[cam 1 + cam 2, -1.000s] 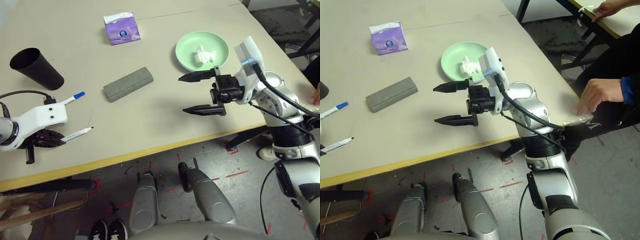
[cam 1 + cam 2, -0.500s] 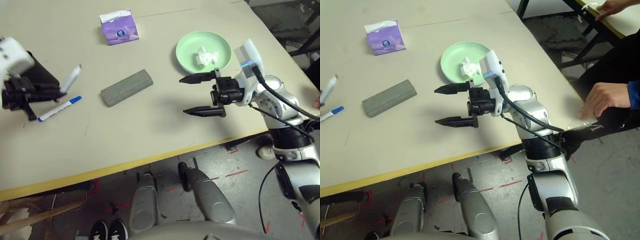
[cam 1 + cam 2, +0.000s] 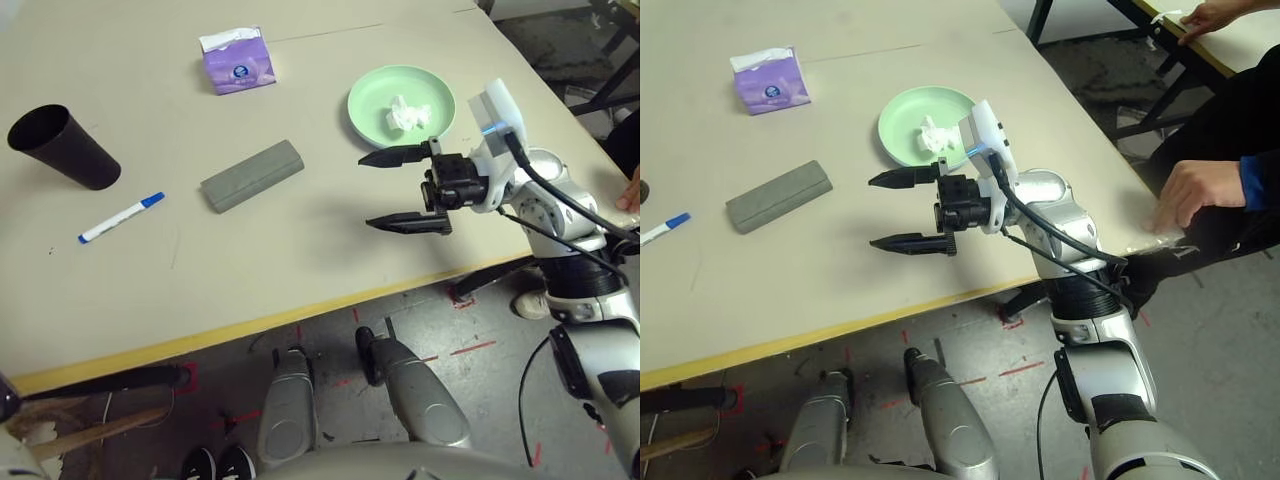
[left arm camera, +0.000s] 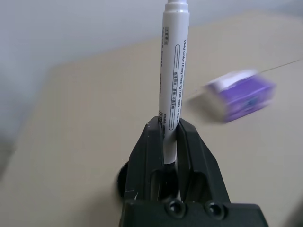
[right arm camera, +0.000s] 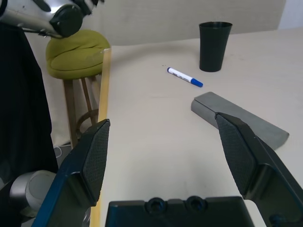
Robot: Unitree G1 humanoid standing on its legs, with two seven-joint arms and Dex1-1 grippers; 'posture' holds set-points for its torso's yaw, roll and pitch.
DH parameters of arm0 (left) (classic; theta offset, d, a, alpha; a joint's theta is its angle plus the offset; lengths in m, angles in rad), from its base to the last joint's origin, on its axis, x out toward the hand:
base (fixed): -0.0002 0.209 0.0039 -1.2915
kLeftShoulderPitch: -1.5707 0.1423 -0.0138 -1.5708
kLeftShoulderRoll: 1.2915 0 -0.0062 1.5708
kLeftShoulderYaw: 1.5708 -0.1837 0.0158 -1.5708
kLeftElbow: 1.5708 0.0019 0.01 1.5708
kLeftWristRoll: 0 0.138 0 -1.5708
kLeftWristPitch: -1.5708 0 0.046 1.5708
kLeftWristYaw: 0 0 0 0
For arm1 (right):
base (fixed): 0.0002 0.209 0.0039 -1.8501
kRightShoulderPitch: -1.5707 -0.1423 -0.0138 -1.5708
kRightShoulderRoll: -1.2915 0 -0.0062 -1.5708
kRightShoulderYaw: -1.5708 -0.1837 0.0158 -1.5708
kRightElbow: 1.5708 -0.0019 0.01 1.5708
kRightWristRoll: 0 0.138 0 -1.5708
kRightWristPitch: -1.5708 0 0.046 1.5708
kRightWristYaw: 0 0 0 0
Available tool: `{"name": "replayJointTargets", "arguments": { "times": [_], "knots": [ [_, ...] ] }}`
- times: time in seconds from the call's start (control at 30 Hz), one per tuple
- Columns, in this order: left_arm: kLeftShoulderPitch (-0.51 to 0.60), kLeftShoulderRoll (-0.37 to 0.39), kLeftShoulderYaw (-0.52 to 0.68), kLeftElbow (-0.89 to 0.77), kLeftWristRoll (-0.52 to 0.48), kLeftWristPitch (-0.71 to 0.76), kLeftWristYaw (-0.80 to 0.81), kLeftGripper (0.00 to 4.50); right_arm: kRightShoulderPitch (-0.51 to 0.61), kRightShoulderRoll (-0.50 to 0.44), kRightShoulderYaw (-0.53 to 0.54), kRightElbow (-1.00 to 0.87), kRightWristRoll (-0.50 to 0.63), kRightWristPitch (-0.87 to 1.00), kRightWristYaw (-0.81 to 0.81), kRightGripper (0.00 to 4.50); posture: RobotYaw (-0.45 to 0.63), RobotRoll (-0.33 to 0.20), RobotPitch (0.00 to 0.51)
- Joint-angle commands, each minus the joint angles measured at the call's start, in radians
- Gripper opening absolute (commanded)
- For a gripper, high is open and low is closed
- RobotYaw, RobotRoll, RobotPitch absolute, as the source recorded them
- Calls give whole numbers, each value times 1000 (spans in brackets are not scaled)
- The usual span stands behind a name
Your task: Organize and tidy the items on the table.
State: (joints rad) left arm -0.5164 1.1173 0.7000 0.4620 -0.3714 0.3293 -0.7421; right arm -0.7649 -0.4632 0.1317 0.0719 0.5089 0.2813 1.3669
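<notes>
My left gripper (image 4: pixel 169 128) is shut on a white marker pen (image 4: pixel 173 71) that sticks straight out past its fingertips above the table (image 3: pixel 300 270). A second marker pen (image 3: pixel 120 218), blue-capped, lies on the table's left side near the black cup (image 3: pixel 60 146). The grey glasses case (image 3: pixel 252 175) lies mid-table, and the purple tissue box (image 3: pixel 238 60) stands behind it. A crumpled white tissue (image 3: pixel 408 112) rests in the green plate (image 3: pixel 370 110). My right gripper (image 3: pixel 366 191) hovers open and empty in front of that plate, to the right of the case.
A person's hand (image 3: pixel 1200 190) rests at the table's right corner, beside my right arm. In the right wrist view a green-cushioned stool (image 5: pixel 78 49) stands beyond the table's yellow edge (image 5: pixel 105 118). Bare tabletop lies between the case and the front edge.
My left gripper rose from the table with the black-capped marker, passed the cup, and left the head views. That marker's spot is bare. The right gripper has stayed put.
</notes>
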Motion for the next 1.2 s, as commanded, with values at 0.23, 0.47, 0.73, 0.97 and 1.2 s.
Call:
{"name": "replayJointTargets", "arguments": {
  "times": [0.23, 0.47, 0.73, 0.97, 1.2],
  "knots": [
    [-69, -54, -67, 274, 68, -313, 113, 285, -2, -5, -8, -13, 2, 11, -18, 4500, -109, 0, 289],
    [-176, -77, -149, 400, 83, -406, 131, 285, -3, -12, -12, -19, 3, 19, -26, 4500, -117, 0, 290],
    [-250, -95, -208, 484, 97, -464, 141, 285, 5, -17, -13, -29, 6, 25, -33, 4500, -125, 0, 300],
    [-251, -97, -227, 508, 98, -484, 143, 285, 13, -25, -18, -43, 11, 33, -38, 4500, -131, 0, 305],
    [-226, -107, -227, 490, 92, -482, 159, 285, 8, -29, -21, -43, 12, 39, -41, 4500, -129, 0, 305]
  ]
}}
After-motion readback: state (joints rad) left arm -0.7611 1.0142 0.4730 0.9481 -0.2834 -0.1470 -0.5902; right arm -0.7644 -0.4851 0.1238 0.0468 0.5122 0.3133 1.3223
